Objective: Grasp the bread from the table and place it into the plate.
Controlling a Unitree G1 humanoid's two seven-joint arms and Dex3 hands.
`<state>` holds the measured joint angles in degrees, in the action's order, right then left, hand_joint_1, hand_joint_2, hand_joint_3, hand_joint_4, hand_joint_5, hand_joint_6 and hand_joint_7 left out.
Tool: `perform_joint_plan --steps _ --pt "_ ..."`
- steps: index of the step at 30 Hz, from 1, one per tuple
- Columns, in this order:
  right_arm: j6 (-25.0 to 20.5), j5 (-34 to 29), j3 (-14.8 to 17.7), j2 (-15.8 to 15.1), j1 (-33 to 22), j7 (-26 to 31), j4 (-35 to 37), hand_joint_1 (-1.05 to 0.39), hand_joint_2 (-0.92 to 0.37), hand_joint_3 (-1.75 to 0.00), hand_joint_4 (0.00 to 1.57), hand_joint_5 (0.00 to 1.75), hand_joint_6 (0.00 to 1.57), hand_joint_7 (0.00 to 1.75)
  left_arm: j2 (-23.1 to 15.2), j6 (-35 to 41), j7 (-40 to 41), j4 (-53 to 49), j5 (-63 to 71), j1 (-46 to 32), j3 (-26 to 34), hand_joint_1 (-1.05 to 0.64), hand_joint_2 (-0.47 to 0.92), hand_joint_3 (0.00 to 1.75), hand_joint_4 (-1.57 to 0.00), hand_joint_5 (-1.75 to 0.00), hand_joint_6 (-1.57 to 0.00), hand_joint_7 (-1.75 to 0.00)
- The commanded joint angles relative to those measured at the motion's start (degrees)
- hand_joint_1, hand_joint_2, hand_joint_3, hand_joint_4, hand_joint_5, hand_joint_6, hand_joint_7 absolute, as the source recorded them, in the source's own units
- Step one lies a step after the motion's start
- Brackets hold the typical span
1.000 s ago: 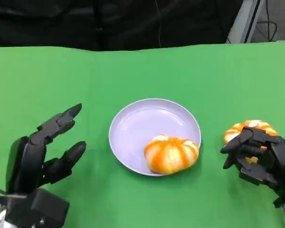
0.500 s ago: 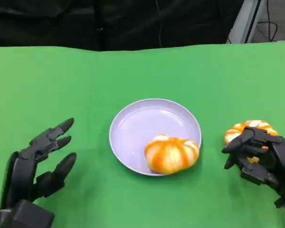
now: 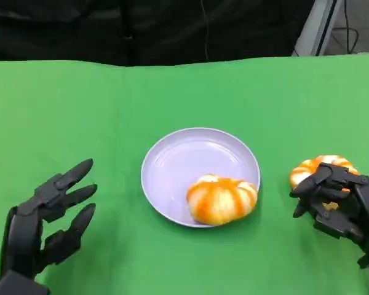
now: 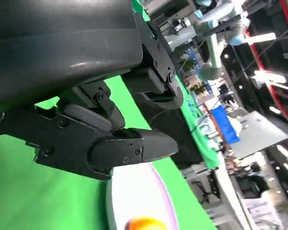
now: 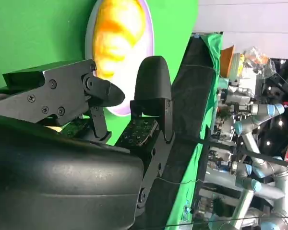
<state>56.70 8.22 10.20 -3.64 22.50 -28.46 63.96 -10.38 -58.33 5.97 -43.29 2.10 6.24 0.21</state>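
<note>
1. On the green surface (image 3: pixel 172 92) sits a pale lilac plate (image 3: pixel 178 160), roughly midway between the two robot hands; one orange-and-cream striped bread (image 3: pixel 222 199) lies inside it, against the rim nearest the robot and toward its right.
2. Right of the plate and apart from it, a second bread (image 3: pixel 313 167) of the same colouring rests on the surface; the right robot hand (image 3: pixel 338 206) is at it, fingers curled over its near side.
3. Whether those fingers actually grip the second bread or merely touch it cannot be told; the head view hides the contact, and the right wrist view shows the fingers (image 5: pixel 151 88) with the plate and its bread beyond them.
4. Left of the plate and well apart from it, the left robot hand (image 3: pixel 46 218) is held with its fingers spread and nothing in them.
</note>
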Motion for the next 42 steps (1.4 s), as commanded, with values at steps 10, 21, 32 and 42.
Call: perform_joint_plan --steps 10,21,32,42 --pt "-0.1 0.4 0.5 -1.2 0.7 0.0 0.3 0.06 -0.88 -0.59 0.83 1.42 0.88 0.98 4.9 5.8 -13.7 9.9 -15.8 -3.8 2.5 -0.02 0.92 0.17 -0.96 -0.02 -0.79 -0.02" --pt "0.2 0.2 0.4 -1.4 0.9 0.2 0.5 0.06 -0.88 -0.60 0.83 1.41 0.88 0.98 7.8 7.8 -18.0 10.9 -18.0 -4.0 5.8 -0.03 0.92 0.33 -0.90 -0.99 -1.23 -0.04" --pt "-0.3 0.5 0.5 -1.4 1.0 -0.1 0.4 0.06 -0.87 -0.61 0.83 1.42 0.88 0.98 9.0 11.1 -20.1 12.8 -18.5 -4.5 7.3 -0.05 0.92 0.53 -0.83 -1.51 -0.90 -1.05" --pt "0.0 0.9 0.9 -1.2 1.1 -0.5 0.5 0.06 -0.87 -0.62 0.83 1.42 0.88 0.98 9.6 11.0 -21.5 12.9 -18.4 -4.4 7.8 -0.09 0.92 0.52 -0.81 -1.70 -0.78 -1.38"
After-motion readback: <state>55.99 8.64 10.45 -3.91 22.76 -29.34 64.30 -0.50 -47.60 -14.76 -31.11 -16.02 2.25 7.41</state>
